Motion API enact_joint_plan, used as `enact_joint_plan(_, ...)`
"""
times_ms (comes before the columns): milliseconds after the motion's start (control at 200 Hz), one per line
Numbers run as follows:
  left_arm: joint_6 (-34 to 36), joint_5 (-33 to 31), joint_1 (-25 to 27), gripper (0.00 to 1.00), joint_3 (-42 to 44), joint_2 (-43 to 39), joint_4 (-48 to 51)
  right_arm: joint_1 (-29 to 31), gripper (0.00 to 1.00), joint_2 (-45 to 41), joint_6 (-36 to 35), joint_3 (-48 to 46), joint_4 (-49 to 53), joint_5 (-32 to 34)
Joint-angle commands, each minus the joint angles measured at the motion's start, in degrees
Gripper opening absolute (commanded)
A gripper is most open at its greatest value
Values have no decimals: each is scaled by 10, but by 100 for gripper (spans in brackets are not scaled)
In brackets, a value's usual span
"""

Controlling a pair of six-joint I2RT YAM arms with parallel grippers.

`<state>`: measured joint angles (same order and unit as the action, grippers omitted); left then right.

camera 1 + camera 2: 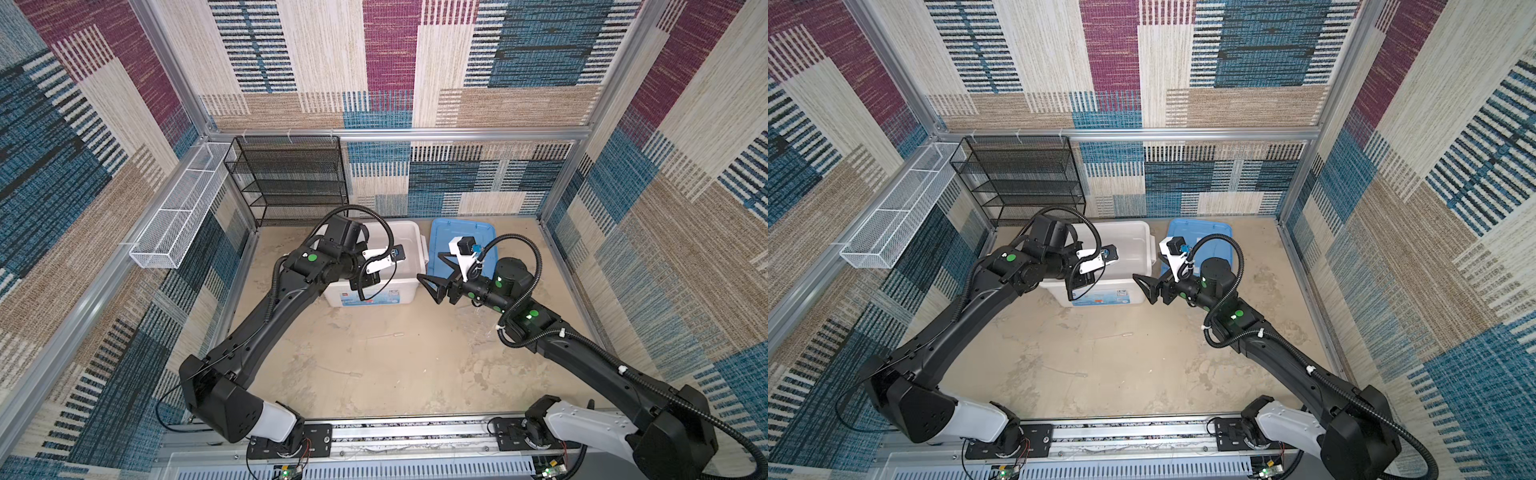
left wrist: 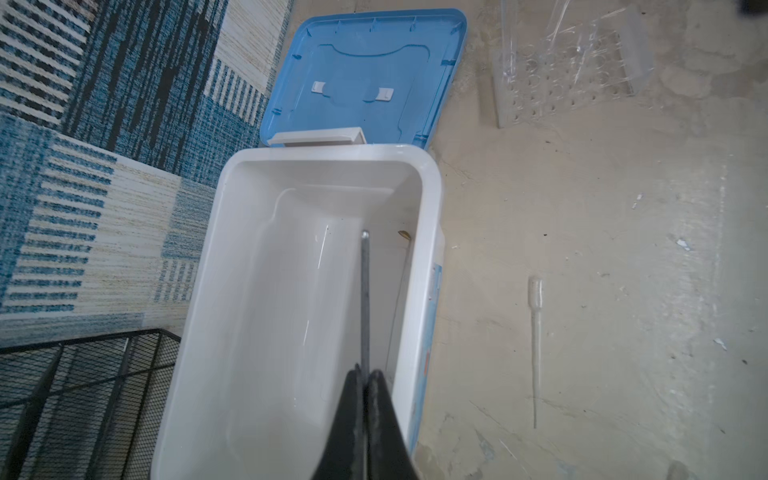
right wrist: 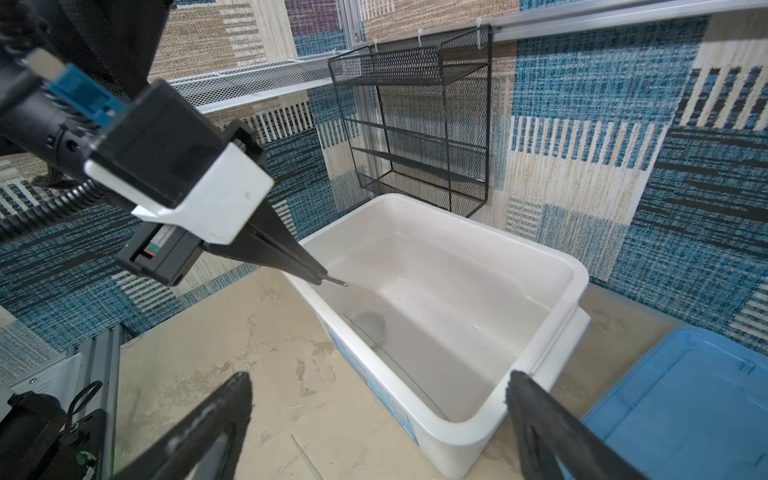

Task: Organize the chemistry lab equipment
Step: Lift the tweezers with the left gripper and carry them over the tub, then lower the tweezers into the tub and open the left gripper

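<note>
Gripping thin metal tool [image 2: 365,299], perhaps tweezers, left end effector [image 2: 365,373] half cropped

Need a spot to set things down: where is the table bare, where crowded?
Bare: the near middle of the table, bordered by the thin rod, the right arm and the front rail. Crowded: by the tub and blue lid, where the open right gripper hovers and the left gripper holds a metal tool over the tub.

The white tub [image 3: 577,270] stands open, though the left gripper [image 3: 319,277] with its rod [image 2: 365,299] overhangs one end.
</note>
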<state>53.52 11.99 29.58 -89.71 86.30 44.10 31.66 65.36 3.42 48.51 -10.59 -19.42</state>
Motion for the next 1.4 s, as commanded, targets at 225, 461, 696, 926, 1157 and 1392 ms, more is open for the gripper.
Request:
enact_joint_plan(225, 156, -27, -47, 0, -183, 190, 74, -33, 96, 77, -43, 128, 82, -10)
enact_joint_plan(461, 207, -14, -79, 0, -280, 312, 107, -53, 96, 124, -55, 162, 80, -18)
enact_joint_plan(696, 232, 12, -87, 0, -348, 392, 127, -58, 93, 199, -82, 217, 103, -42)
enact_joint_plan(926, 239, 20, -99, 0, -411, 464, 150, -59, 91, 275, -120, 284, 149, -47)
enact_joint_plan(1157, 238, 22, -99, 0, -419, 489, 150, -58, 91, 289, -135, 283, 132, -47)
enact_joint_plan(1392, 237, 9, -97, 0, -406, 504, 150, -58, 91, 281, -147, 273, 118, -53)
